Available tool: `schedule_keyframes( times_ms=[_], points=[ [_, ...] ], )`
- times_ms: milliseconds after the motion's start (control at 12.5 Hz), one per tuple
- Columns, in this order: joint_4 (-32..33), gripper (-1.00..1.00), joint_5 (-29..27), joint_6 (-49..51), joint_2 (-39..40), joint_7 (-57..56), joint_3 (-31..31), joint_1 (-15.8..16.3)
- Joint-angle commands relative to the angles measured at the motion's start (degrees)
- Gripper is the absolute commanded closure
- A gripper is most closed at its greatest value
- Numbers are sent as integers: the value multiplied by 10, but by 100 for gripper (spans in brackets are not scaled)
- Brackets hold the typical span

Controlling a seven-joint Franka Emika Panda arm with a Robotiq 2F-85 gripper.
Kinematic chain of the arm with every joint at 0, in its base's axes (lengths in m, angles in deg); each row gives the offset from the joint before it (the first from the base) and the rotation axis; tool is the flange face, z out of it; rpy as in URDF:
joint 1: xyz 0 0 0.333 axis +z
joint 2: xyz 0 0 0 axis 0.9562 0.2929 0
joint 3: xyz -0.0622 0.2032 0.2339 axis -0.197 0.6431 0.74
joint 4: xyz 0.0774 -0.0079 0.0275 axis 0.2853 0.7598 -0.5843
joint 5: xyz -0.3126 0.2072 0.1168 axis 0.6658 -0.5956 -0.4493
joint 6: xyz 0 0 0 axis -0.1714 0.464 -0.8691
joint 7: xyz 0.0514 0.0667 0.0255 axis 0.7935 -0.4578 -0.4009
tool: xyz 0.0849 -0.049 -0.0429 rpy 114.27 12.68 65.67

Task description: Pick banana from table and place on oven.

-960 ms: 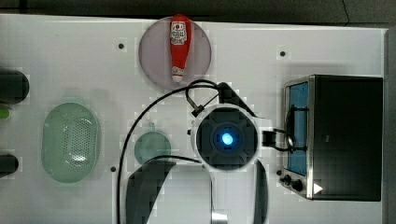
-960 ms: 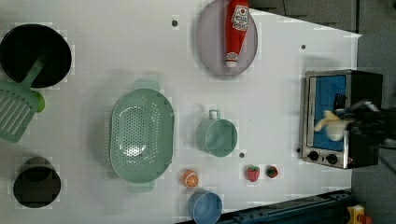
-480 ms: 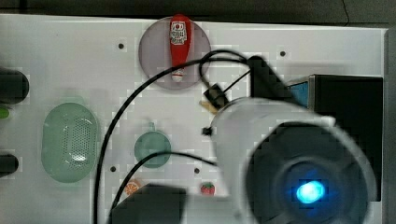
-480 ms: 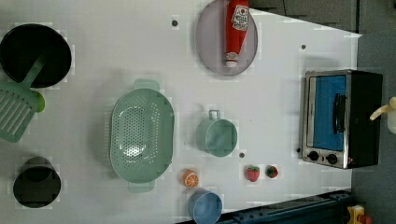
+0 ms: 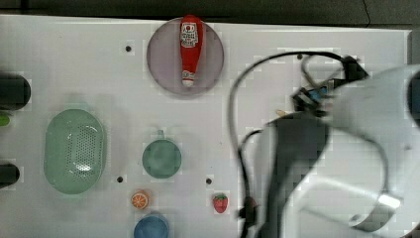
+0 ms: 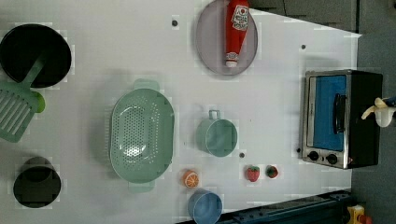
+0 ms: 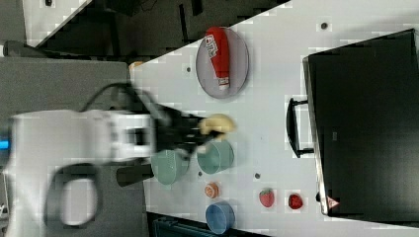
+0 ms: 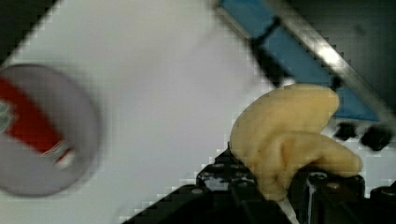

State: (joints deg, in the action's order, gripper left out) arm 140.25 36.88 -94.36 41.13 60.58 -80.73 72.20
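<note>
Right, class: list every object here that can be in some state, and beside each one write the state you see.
gripper: shut on the banana, held above the table
banana: gripped, lifted clear of the table
oven: door shut, nothing on its black top
ketchup bottle: lying flat on the grey plate
green mug: upright, looks empty
blue cup: upright
colander: upright, empty

You see the pale cream banana (image 8: 289, 135) bunch lifted off the white table (image 6: 116, 51), just beside the black-topped oven (image 6: 364, 116).
</note>
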Motion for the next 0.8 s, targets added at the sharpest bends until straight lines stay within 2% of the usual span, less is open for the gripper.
schedule_keyframes(
  times_ms=[80,320,400,800],
  points=[
    [1,47,15,-51,19,-211,-83,-30],
    [0,47,14,-104,64,-306,-137,-31],
    [-1,38,14,-107,74,-314,-145,-31],
    [-5,-72,12,-109,86,-314,-149,-31]
  ],
)
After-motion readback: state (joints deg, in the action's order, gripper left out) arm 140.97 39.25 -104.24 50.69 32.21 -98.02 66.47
